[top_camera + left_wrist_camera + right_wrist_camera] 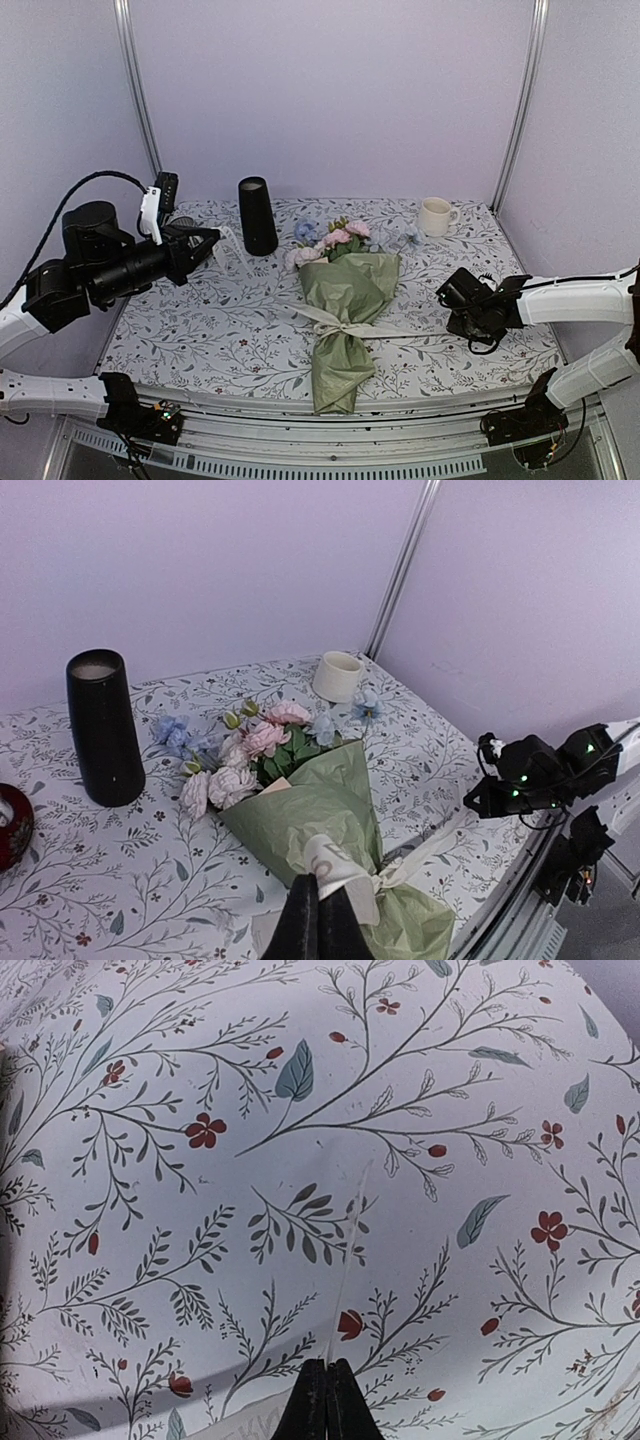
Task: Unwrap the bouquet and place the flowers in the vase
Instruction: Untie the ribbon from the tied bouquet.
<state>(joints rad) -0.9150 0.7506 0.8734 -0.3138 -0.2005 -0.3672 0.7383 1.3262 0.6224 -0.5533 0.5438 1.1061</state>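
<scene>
Both arms reach inward, left gripper [318, 905] held high, right gripper [327, 1388] low, jaws of both closed

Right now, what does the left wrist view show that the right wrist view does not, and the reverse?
Only the left wrist view: the black vase standing upright, the bouquet lying wrapped and tied, the cream mug and the right arm. Only the right wrist view: a thin pale strand running up the cloth from the right gripper; what it is, I cannot tell. Both: the floral tablecloth, and a shut gripper at the bottom edge; in the left wrist view it is the left gripper.
</scene>
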